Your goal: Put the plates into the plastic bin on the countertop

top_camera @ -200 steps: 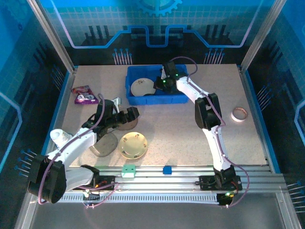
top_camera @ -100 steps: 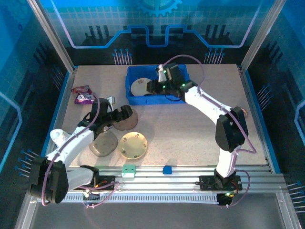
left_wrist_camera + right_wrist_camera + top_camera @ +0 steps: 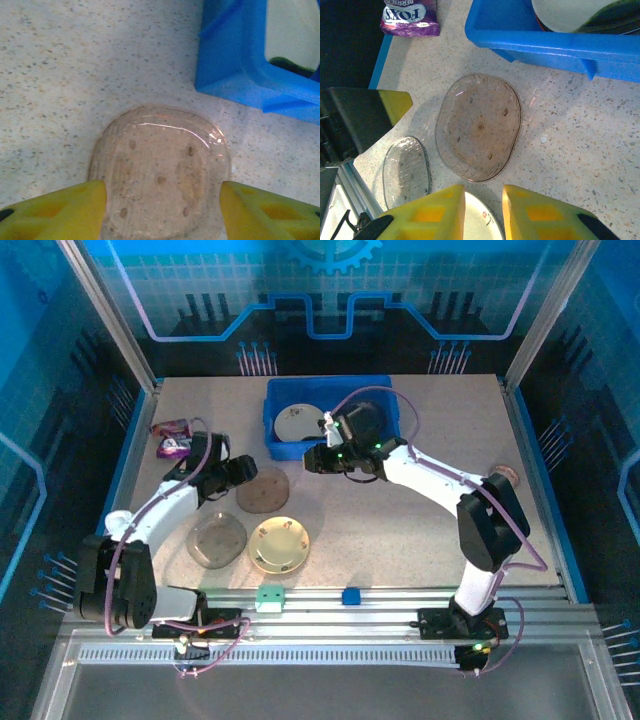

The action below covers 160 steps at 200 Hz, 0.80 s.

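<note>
A brown translucent plate [image 3: 263, 490] lies flat on the countertop [image 3: 400, 530], just in front of the blue plastic bin [image 3: 385, 445]. My left gripper [image 3: 243, 472] hovers at its left edge; in the left wrist view the plate [image 3: 160, 175] sits below and between the open yellow fingers [image 3: 55, 210]. My right gripper [image 3: 313, 460] hangs just outside the bin's front wall, jaws a narrow gap apart and empty [image 3: 483, 190]. A smoky grey plate [image 3: 217, 540] and a cream plate [image 3: 280, 545] lie nearer the front. Inside the bin rests a white plate [image 3: 300, 422].
A purple snack packet [image 3: 175, 437] lies at the left edge of the countertop. A tape ring [image 3: 505, 476] peeks out behind the right arm's elbow. Small green [image 3: 270, 597] and blue [image 3: 350, 595] blocks sit on the front rail.
The right gripper left the bin and came forward-left over the countertop, toward the brown plate. The left gripper drew back to the left, uncovering that plate, and its jaws narrowed.
</note>
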### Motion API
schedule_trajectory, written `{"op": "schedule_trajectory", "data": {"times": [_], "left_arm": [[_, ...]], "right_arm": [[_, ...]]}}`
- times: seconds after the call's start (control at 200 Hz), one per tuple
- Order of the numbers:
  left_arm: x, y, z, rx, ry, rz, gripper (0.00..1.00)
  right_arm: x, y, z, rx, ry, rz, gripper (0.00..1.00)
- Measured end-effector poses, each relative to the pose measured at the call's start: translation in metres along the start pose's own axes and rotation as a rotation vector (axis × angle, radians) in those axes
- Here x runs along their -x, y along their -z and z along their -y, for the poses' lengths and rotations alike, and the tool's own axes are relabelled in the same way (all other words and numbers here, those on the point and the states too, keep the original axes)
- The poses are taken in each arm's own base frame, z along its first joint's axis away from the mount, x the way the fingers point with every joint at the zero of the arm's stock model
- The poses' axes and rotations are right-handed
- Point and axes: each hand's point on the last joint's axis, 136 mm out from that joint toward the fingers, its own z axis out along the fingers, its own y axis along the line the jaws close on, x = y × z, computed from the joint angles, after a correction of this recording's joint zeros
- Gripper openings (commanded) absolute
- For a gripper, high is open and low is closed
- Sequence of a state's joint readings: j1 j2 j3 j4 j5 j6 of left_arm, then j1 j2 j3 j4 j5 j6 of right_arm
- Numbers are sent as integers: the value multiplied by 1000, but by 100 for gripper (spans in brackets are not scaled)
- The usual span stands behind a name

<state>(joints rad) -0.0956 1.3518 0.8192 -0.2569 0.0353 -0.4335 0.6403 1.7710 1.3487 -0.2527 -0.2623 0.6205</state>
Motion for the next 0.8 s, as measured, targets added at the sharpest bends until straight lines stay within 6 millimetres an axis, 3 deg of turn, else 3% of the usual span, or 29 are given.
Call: {"op": "schedule_trajectory", "data": {"times": [0.38,0.8], "left_arm": [[-22,-32,-28,86,34,-105,49],[-26,-42,-42,117,62,-131,46]], "right_arm": [[-8,-3,6,-10,-8,-17,26],[-17,-6,13,-23,-17,-38,26]]}}
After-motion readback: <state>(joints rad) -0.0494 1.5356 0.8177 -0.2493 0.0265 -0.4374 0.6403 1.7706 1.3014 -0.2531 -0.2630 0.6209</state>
